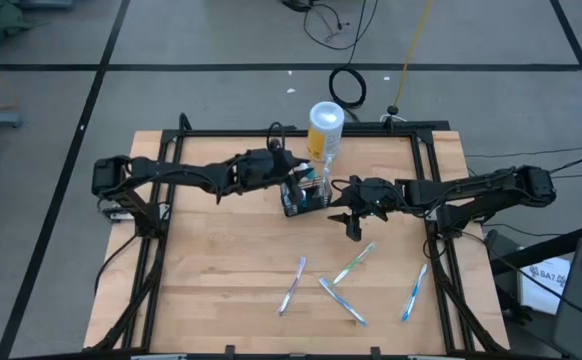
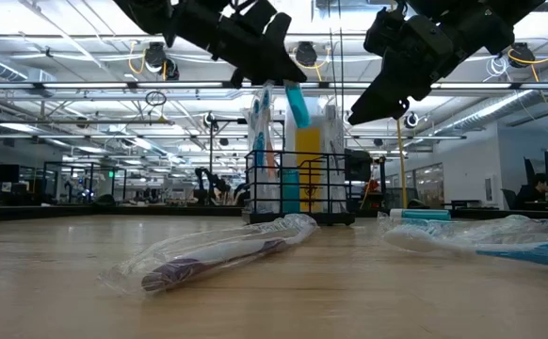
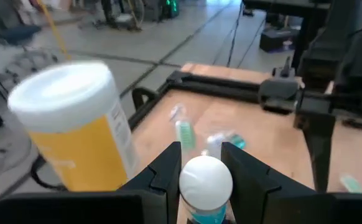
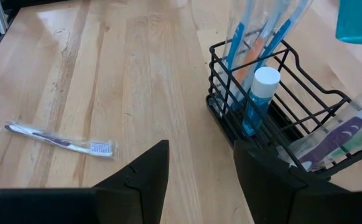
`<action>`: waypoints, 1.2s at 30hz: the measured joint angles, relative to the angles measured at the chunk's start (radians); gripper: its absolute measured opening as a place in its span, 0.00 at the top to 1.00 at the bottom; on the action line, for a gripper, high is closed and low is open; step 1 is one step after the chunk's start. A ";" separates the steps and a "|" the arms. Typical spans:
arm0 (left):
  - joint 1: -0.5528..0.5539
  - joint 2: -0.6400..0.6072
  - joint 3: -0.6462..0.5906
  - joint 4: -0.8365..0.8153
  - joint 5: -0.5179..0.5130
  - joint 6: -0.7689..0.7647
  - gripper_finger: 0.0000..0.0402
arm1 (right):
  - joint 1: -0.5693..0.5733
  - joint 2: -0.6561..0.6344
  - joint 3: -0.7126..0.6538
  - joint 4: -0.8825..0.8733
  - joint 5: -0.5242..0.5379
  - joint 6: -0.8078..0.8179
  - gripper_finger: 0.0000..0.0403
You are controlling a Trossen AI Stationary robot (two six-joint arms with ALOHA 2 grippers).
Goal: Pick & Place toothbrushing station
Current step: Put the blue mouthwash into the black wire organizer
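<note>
The black wire basket (image 1: 304, 197) beside the yellow canister (image 1: 325, 130) already holds several wrapped toothbrushes, the left gripper (image 3: 201, 163) clamps a white-capped tube (image 3: 205, 180) above it, the right gripper (image 4: 201, 163) hangs open and empty nearby, and four toothbrushes (image 1: 353, 264) lie wrapped on the table.

A large robotics lab or industrial workshop hall. Behind the wooden surface (image 2: 274, 292) run exposed ceiling trusses (image 2: 86, 85) with hanging lights, rows of framed workstations (image 2: 76, 179), and a taped grey floor (image 1: 221, 35) with loose cables (image 1: 347, 87).
</note>
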 joint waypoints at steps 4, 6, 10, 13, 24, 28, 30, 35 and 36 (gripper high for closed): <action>0.080 -0.050 -0.001 -0.020 0.191 -0.046 0.75 | 0.000 0.000 0.000 -0.001 0.000 0.000 0.57; 0.143 -0.080 -0.001 -0.015 0.336 -0.074 0.75 | 0.000 0.000 0.000 0.000 0.000 0.000 0.57; 0.287 -0.107 0.000 -0.021 0.605 -0.018 0.75 | 0.000 0.000 0.000 0.002 0.000 0.000 0.57; 0.381 -0.101 0.000 -0.021 0.754 0.004 0.75 | 0.000 0.000 0.000 0.004 0.000 0.000 0.57; 0.461 0.050 0.000 0.041 0.953 0.055 0.75 | 0.000 0.000 0.000 0.078 -0.002 -0.046 0.57; 0.455 0.105 0.000 0.163 1.094 0.013 0.75 | 0.000 0.000 0.000 0.083 -0.003 -0.044 0.57; 0.456 0.123 0.000 0.182 1.114 0.011 0.75 | 0.000 0.000 0.000 0.084 -0.003 -0.044 0.57; 0.454 0.165 0.000 0.178 1.127 0.035 0.75 | 0.000 0.000 0.000 0.083 -0.003 -0.042 0.57; 0.451 0.172 0.000 0.184 1.136 0.029 0.75 | 0.000 0.000 0.000 0.084 -0.003 -0.042 0.57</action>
